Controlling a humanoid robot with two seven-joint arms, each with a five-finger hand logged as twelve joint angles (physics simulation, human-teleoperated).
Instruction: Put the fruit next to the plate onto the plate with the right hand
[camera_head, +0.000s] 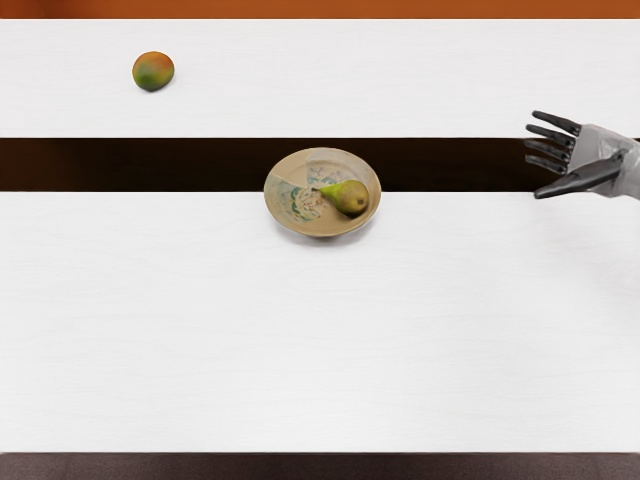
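A green-yellow pear lies on the tan plate, right of the plate's middle, its stem pointing left. The plate sits at the far edge of the near white table. My right hand hovers at the picture's right edge, well to the right of the plate and level with it. Its fingers are spread, pointing left, and hold nothing. The left arm does not show.
A red-green mango lies far back left on the rear white table. A dark gap runs between the two table surfaces. The near table stretches wide in front of the plate.
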